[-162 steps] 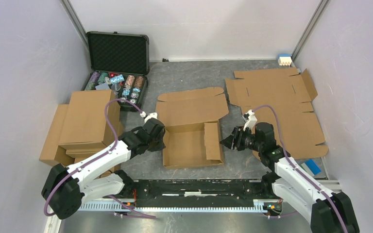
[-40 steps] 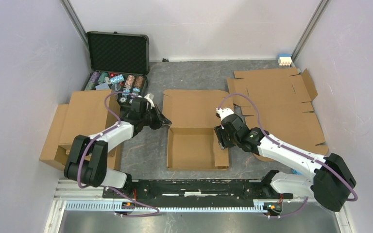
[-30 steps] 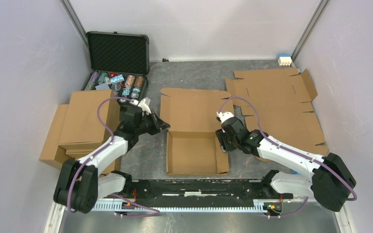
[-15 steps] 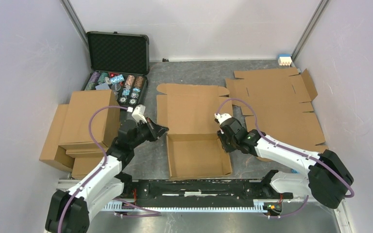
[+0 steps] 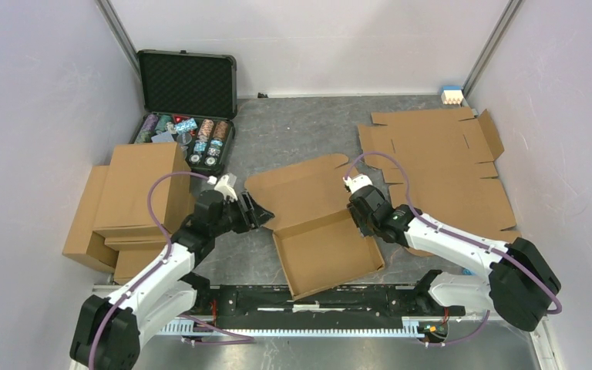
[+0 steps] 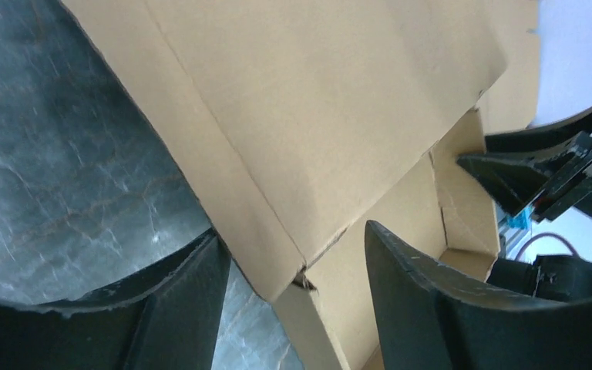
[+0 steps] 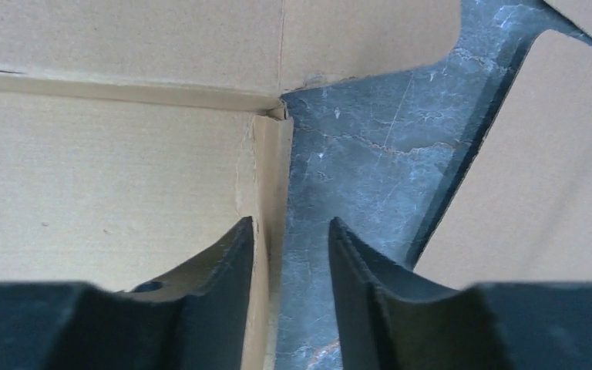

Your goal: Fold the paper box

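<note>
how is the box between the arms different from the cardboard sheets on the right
The paper box is part-folded, its walls raised into a shallow tray with the lid open; the flat cardboard blanks lie fully unfolded. The paper box sits skewed, with the left gripper and right gripper at its sides; the flat cardboard blanks lie apart from both. Both are plain brown cardboard.

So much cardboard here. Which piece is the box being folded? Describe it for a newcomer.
On the grey table, look at the middle of the near side. The paper box lies skewed there: a shallow open tray with its lid open behind it. The stacked boxes to the left are closed, and the blanks to the right lie flat.
</note>
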Controlling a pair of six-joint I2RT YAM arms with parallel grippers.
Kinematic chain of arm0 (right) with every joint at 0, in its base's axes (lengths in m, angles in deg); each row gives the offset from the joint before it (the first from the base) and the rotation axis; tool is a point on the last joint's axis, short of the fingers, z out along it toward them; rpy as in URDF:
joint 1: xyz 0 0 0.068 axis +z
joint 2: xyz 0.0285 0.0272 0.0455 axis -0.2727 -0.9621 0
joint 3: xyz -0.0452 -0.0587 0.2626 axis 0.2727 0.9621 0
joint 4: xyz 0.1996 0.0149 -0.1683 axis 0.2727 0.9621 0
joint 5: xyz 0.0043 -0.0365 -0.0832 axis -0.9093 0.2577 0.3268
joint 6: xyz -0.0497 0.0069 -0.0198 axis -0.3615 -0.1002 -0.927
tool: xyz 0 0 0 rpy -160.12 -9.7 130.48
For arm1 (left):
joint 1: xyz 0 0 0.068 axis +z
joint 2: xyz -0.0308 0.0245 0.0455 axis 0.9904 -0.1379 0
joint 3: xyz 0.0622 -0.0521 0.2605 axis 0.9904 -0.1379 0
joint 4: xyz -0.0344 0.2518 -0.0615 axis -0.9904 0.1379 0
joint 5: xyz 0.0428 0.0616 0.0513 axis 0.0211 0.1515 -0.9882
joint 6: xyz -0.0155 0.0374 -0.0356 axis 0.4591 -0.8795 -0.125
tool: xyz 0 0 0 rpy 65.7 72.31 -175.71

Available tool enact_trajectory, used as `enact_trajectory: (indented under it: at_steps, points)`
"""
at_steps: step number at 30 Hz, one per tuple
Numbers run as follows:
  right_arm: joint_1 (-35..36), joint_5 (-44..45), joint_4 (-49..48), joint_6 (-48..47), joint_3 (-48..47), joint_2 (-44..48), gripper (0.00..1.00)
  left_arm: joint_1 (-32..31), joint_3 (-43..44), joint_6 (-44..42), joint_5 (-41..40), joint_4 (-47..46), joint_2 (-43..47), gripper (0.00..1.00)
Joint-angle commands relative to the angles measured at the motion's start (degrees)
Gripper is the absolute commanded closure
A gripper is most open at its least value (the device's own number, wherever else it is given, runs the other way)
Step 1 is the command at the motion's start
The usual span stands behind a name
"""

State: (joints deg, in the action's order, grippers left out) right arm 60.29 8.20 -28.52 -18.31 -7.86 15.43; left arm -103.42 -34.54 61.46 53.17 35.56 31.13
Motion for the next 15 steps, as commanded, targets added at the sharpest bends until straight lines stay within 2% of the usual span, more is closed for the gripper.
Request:
enact_trajectory:
  at_steps: [1,4,8,13,15]
  points:
    - [0.0,2.65,-0.07,-2.1,0.05,-0.6,0.49,-4.16,3.02,1.91,-4.62,9.18,2.21,0.28]
    - [0.0,1.67,-0.28,-2.48,0.72,-0.9,0.42,-7.75,3.89,2.41,-8.51,13.35,4.93,0.25]
    - [-0.02,-0.05,-2.69,-3.06,1.58,-1.72,0.4,-10.87,5.21,3.41,-10.5,16.13,5.35,0.24]
    - [-0.02,0.39,-7.43,-4.01,1.05,-4.25,0.46,-12.68,6.37,3.51,-12.82,17.01,2.04,0.23]
    - [-0.01,0.81,-9.4,-4.64,1.05,-5.57,0.51,-12.74,6.48,3.97,-13.31,16.6,1.31,0.22]
